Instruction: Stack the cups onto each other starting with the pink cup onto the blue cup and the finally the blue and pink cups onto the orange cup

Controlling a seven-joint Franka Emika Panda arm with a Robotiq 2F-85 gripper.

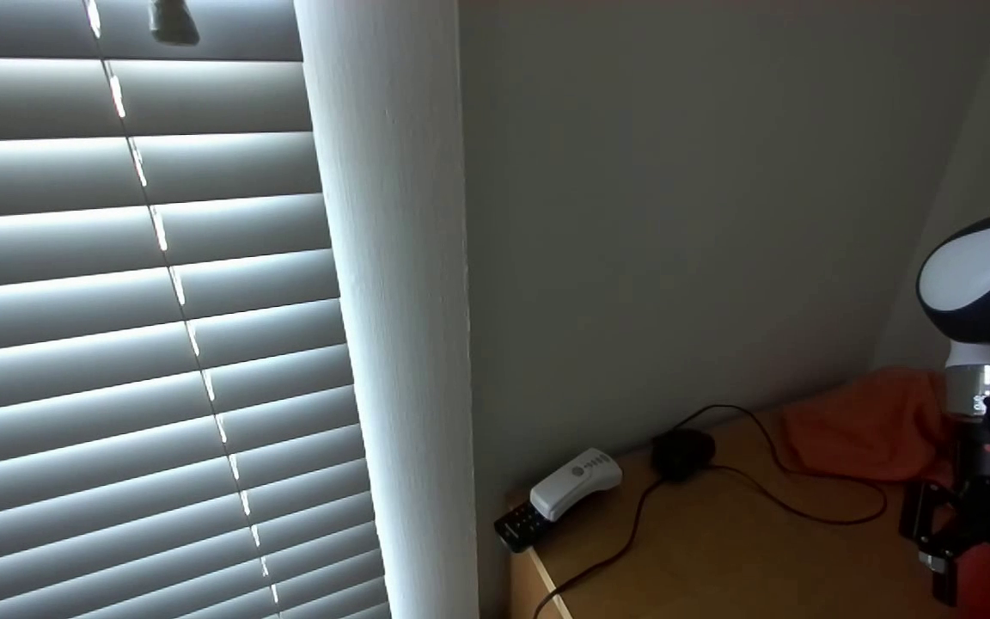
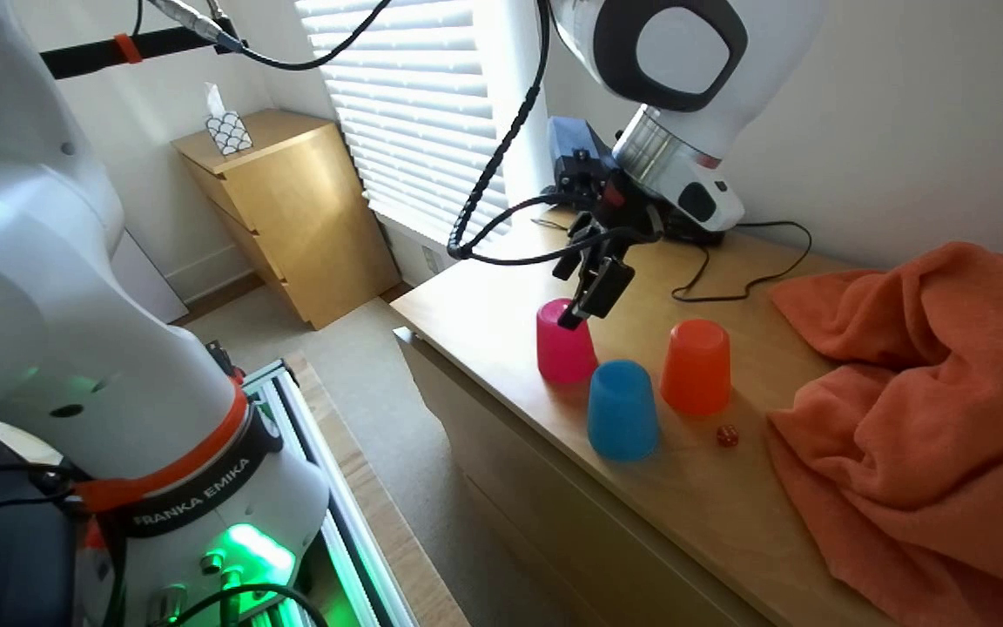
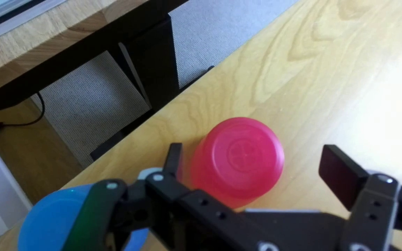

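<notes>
The pink cup (image 2: 564, 357) stands upside down near the dresser's front edge. In the wrist view the pink cup (image 3: 244, 157) lies between the two fingers, nearer the left one. My gripper (image 3: 252, 153) is open and empty above it. In an exterior view the gripper (image 2: 569, 292) tilts down over the pink cup, one finger partly in front of it. The blue cup (image 2: 623, 414) stands upside down close beside the pink cup; in the wrist view it (image 3: 52, 219) is partly hidden by the gripper. The orange cup (image 2: 697, 370) stands upside down behind the blue one.
A red die (image 2: 728, 435) lies by the orange cup. A crumpled orange cloth (image 2: 937, 418) covers the right of the dresser. A black cable (image 2: 728, 299) runs behind the cups. A white remote (image 1: 577, 483) lies at the far end. The dresser edge (image 2: 501, 396) is close to the cups.
</notes>
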